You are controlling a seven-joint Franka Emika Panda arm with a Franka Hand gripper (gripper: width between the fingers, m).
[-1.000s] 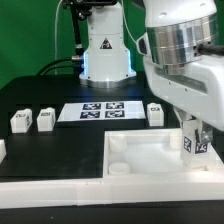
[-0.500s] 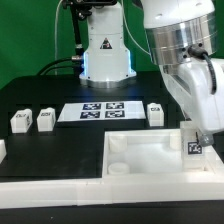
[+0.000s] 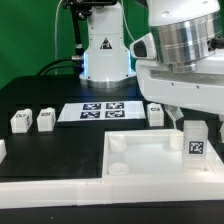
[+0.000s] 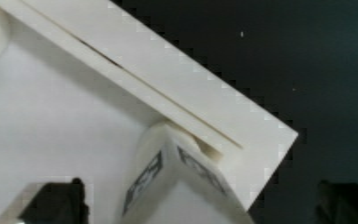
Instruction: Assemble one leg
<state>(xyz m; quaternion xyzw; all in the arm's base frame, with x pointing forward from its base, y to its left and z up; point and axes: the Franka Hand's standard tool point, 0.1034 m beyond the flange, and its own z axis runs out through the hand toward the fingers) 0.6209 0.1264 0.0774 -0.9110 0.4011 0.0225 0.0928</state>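
A white leg (image 3: 196,140) stands upright in the tray's near corner on the exterior view's right, with its marker tag facing the camera. The large white tray (image 3: 150,165) lies at the front. My gripper (image 3: 196,118) hangs just above the leg. In the wrist view the leg (image 4: 194,175) sits between the two dark fingers (image 4: 51,203), with a gap on each side, beside the tray's rim (image 4: 176,90). The gripper (image 4: 197,205) is open and holds nothing.
Three more legs stand on the black table: two on the left (image 3: 20,121) (image 3: 46,119) and one (image 3: 154,113) behind the tray. The marker board (image 3: 97,111) lies at the middle back. The robot base (image 3: 105,50) stands behind it.
The gripper held the leg at the tray's corner, turned it, then let go and rose a little. The leg now stands free in the corner.
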